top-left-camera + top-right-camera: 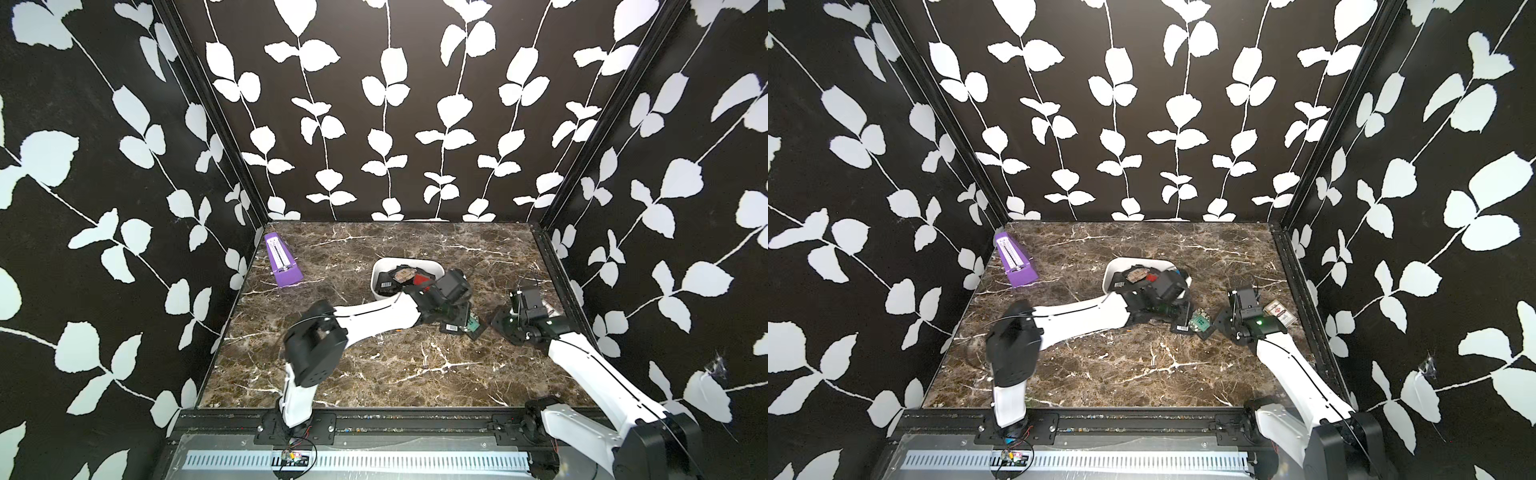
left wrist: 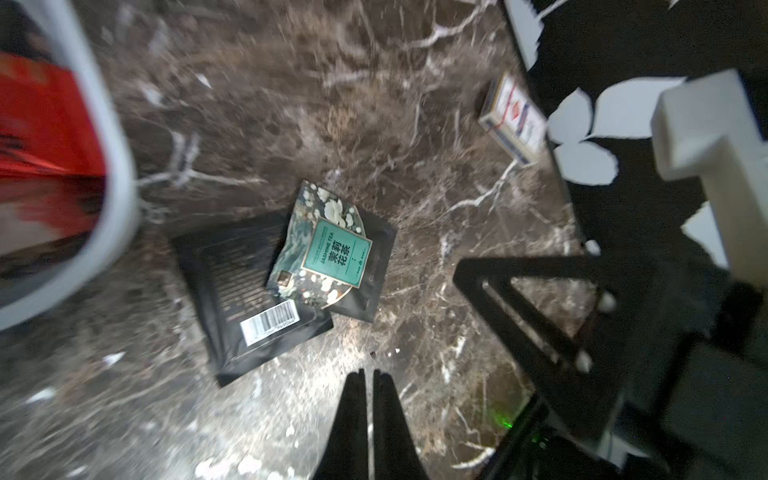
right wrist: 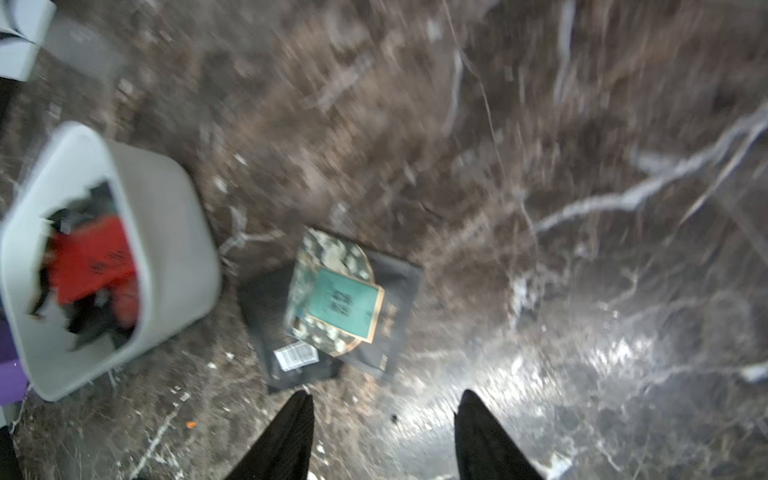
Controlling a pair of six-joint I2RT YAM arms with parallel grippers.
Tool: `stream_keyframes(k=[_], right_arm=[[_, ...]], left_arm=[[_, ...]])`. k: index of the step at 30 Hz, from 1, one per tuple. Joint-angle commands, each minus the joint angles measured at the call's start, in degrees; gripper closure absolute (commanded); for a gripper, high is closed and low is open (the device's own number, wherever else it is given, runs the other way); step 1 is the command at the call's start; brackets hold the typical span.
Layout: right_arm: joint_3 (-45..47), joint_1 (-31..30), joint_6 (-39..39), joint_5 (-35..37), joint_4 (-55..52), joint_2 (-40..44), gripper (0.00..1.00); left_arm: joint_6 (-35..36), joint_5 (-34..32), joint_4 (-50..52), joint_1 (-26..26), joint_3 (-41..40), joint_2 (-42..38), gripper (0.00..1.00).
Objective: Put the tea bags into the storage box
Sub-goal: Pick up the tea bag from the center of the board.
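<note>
Worktop [image 1: 374, 374], right of middle: green sachet [image 2: 332, 249] overlapping black sachet [image 2: 245, 286], near box [image 3: 166, 249] holding red sachet [image 3: 91, 257] and others; left gripper [image 2: 369, 374] pressed closed, empty; right gripper [image 3: 386, 395] spread apart, empty.

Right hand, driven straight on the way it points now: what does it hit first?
Probably the plain black tea bag peeking from under the green jasmine tea bag, just ahead of the open right hand; its height above them is unclear.
</note>
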State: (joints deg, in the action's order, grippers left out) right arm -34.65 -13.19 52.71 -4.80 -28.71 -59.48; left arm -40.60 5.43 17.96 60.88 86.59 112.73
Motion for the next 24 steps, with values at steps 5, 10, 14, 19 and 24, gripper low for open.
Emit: stream_keyframes(k=[5, 10, 14, 19, 24], right_arm=[[7.2, 1.0, 4.8, -5.3, 12.4, -2.0, 0.43], [7.6, 1.2, 4.9, -4.7, 14.1, -3.8, 0.43], [7.5, 1.7, 4.9, -4.9, 15.9, -6.0, 0.42], [6.4, 2.3, 4.3, -4.9, 17.3, -9.2, 0.43], [5.0, 2.8, 3.4, -5.3, 18.4, -12.2, 0.43]], left_arm=[[1.1, -0.6, 3.8, -1.2, 7.1, 7.9, 1.00], [0.6, -1.7, 4.0, -2.5, 9.8, 11.1, 1.00], [0.6, -1.5, 4.0, -3.5, 10.3, 12.4, 1.00], [1.1, -0.6, 4.1, -3.6, 9.9, 13.0, 1.00], [0.9, 0.6, 3.3, -3.6, 9.5, 13.7, 1.00]])
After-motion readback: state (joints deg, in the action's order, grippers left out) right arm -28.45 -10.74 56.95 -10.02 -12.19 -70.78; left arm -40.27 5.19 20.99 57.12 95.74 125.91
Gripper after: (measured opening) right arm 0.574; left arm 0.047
